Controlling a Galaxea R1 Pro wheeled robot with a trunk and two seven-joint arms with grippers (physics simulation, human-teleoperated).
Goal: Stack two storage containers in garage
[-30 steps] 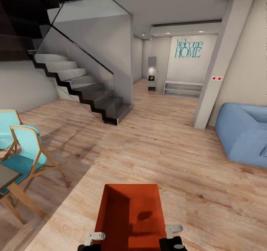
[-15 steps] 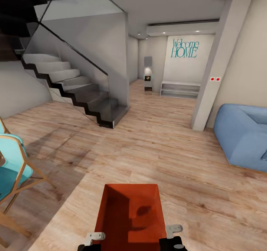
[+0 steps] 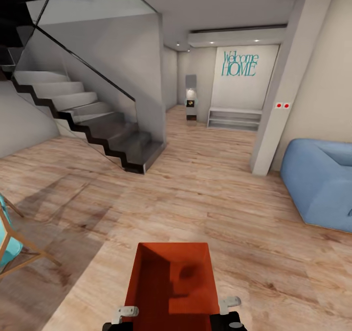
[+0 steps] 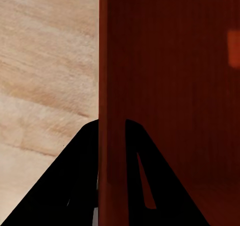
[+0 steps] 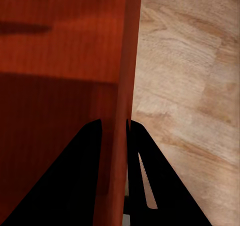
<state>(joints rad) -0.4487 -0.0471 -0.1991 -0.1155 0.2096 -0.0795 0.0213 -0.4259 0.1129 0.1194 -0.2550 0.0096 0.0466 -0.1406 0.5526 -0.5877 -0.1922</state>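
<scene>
An orange-red storage container (image 3: pixel 171 284) is carried low in front of the robot, above the light wood plank floor (image 3: pixel 234 209), presumably so it stays level in transit. One side wall is pinched by the left gripper (image 4: pixel 111 136) and the opposite wall by the right gripper (image 5: pixel 114 133), each closed on the thin plastic. Both arms are held close in, fingers pointing down. A staircase (image 3: pixel 93 121) and a blue sofa (image 3: pixel 318 184) are seen ahead.

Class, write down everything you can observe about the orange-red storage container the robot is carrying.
The storage container is an orange-red, rectangular, open-top bin that looks like plastic, with thin upright walls and a finely ribbed inside. Nothing shows inside it but shadows. It is held level, low in front of the robot above the light wood plank floor. The left gripper clamps one side wall and the right gripper the opposite wall, a finger on each face.
</scene>
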